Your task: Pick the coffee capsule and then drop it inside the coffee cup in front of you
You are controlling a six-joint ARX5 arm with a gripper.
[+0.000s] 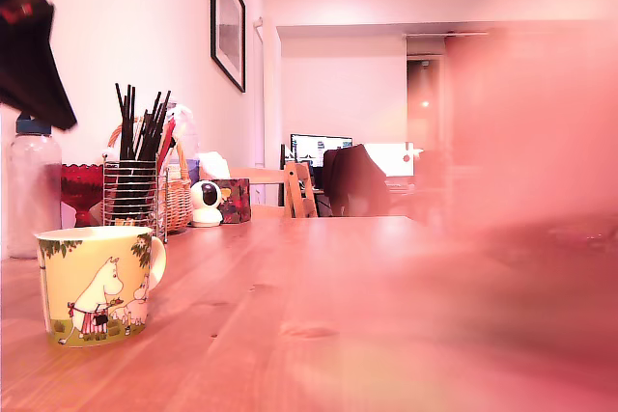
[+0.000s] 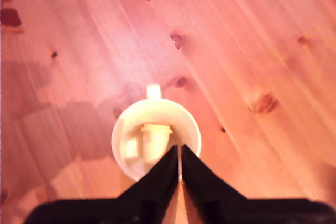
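Observation:
The coffee cup [image 1: 97,282] is a pale yellow mug with white cartoon figures, standing on the wooden table at the exterior view's left. From above in the wrist view, the coffee cup [image 2: 184,121] shows its round mouth and short handle. A pale coffee capsule [image 2: 156,141] sits inside the cup, apart from the fingers. My gripper [image 2: 180,156] hovers over the cup's rim, its black fingertips pressed together with nothing between them. In the exterior view the gripper [image 1: 48,94] is a dark blurred shape high above the cup.
Behind the cup stand a clear bottle with a blue cap [image 1: 32,190], a wire-mesh holder of black sticks [image 1: 135,190], a wicker basket [image 1: 179,195] and a small white camera [image 1: 205,205]. A pink blur [image 1: 521,190] covers the exterior view's right.

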